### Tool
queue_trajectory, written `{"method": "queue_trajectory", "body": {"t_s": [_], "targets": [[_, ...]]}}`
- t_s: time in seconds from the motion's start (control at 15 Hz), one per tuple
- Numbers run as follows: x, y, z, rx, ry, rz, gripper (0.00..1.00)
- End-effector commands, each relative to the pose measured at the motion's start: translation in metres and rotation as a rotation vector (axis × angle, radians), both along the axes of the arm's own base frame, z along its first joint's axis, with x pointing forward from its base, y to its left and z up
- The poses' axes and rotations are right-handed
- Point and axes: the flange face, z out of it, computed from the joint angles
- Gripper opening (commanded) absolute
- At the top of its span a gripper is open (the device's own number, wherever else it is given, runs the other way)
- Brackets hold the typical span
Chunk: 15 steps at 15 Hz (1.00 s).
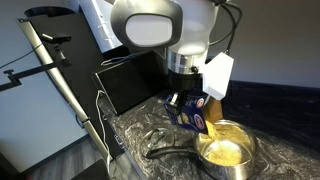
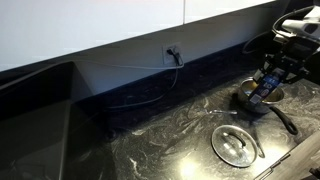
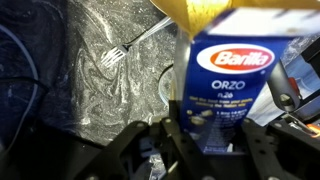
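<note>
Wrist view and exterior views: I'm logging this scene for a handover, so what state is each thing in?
gripper: shut on the orzo box.
orzo box: held, tilted over the pot.
pot: uncovered, with yellow pasta inside.
glass lid: off the pot, lying flat on the counter.
fork: lying on the counter, untouched.

Count:
- 1 orzo box [image 3: 235,80], clamped in the pincer [image 3: 205,140]
- 1 pot [image 1: 228,150] with yellow contents, just below the pincer
- 1 fork [image 3: 130,45] on the tabletop [image 2: 150,140], off to the pincer's side
- 1 glass lid [image 2: 236,145], near the pincer
- 1 wall outlet [image 2: 172,52], well apart
- 1 dark screen [image 1: 130,85]
</note>
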Motion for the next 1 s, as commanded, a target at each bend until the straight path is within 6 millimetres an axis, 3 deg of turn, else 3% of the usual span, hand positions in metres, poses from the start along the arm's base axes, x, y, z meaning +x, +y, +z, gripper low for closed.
{"method": "queue_trajectory", "body": {"t_s": [0.0, 0.53, 0.93], "targets": [[-0.005, 0.001, 0.009, 0.005, -0.027, 0.028, 0.18], [-0.014, 0.032, 0.018, -0.142, -0.052, 0.09, 0.18], [-0.023, 0.041, 0.022, -0.267, -0.085, 0.08, 0.18]]}}
